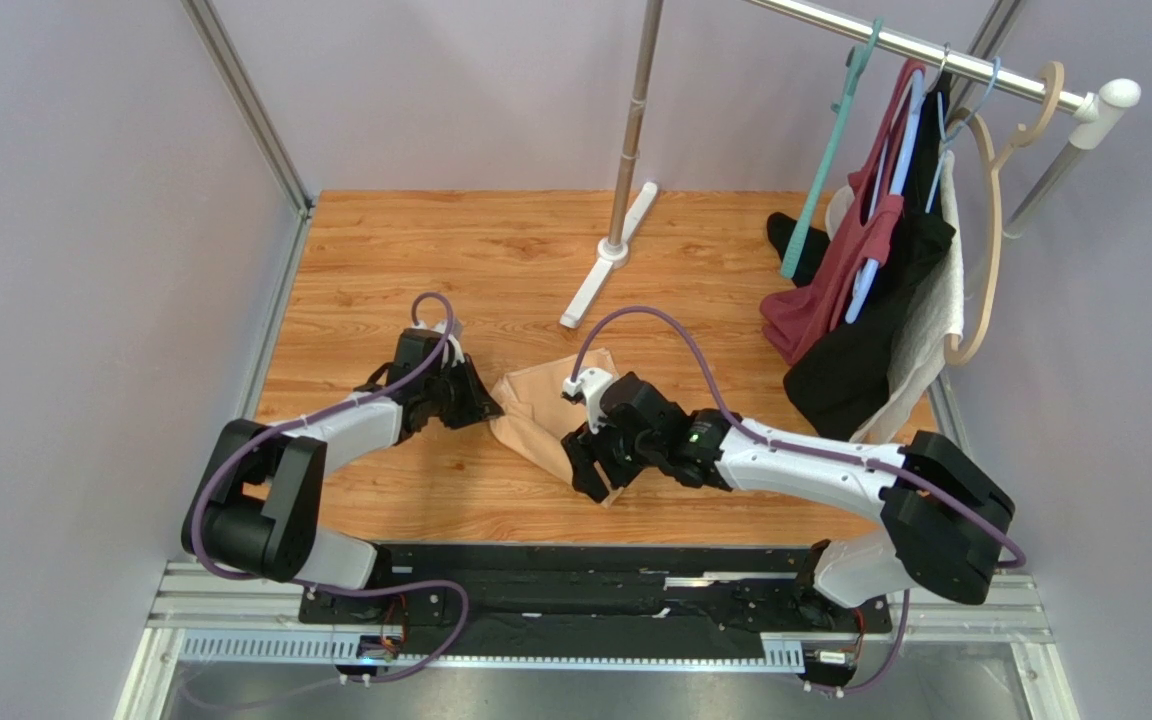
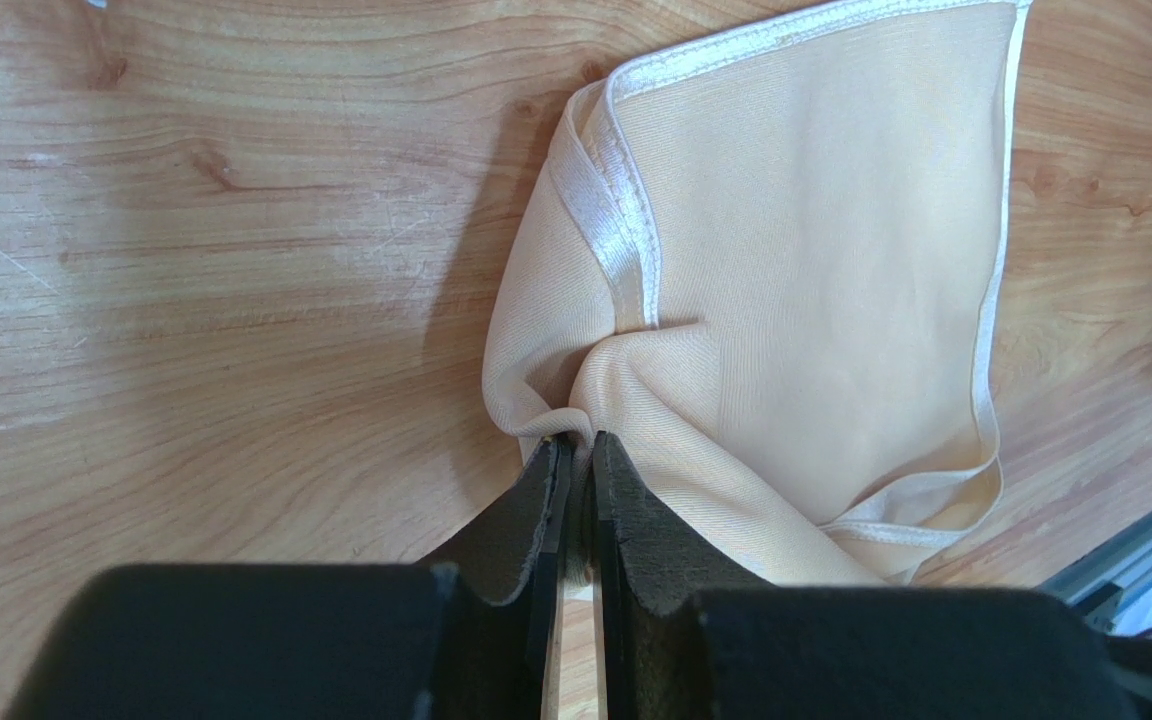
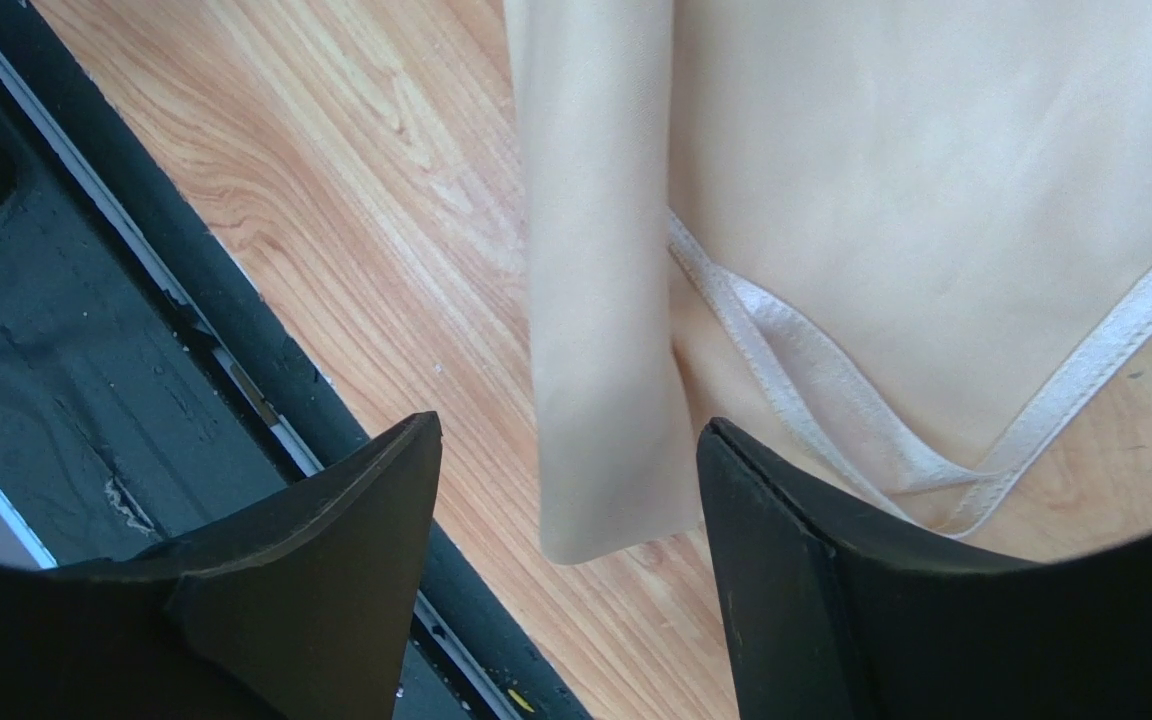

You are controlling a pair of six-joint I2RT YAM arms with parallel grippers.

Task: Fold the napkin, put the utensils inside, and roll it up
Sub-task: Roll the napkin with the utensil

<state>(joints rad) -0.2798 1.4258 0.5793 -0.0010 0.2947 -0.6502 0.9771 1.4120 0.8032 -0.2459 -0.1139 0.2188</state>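
The peach-tan napkin (image 1: 540, 408) lies folded and rumpled on the wooden table between both arms. My left gripper (image 2: 578, 444) is shut on a bunched fold at the napkin's (image 2: 823, 255) left edge; in the top view that gripper (image 1: 486, 408) sits at the cloth's left side. My right gripper (image 3: 570, 438) is open above the napkin's (image 3: 928, 210) near corner, with a folded-over strip of cloth lying below the gap, free of both fingers. In the top view the right gripper (image 1: 593, 468) covers the cloth's near right part. The utensils are out of view.
A metal pole with a long white foot (image 1: 608, 273) stands behind the napkin. A rack with garments on hangers (image 1: 875, 308) fills the right back. The table's near edge and black rail (image 3: 102, 315) lie just beside the right gripper.
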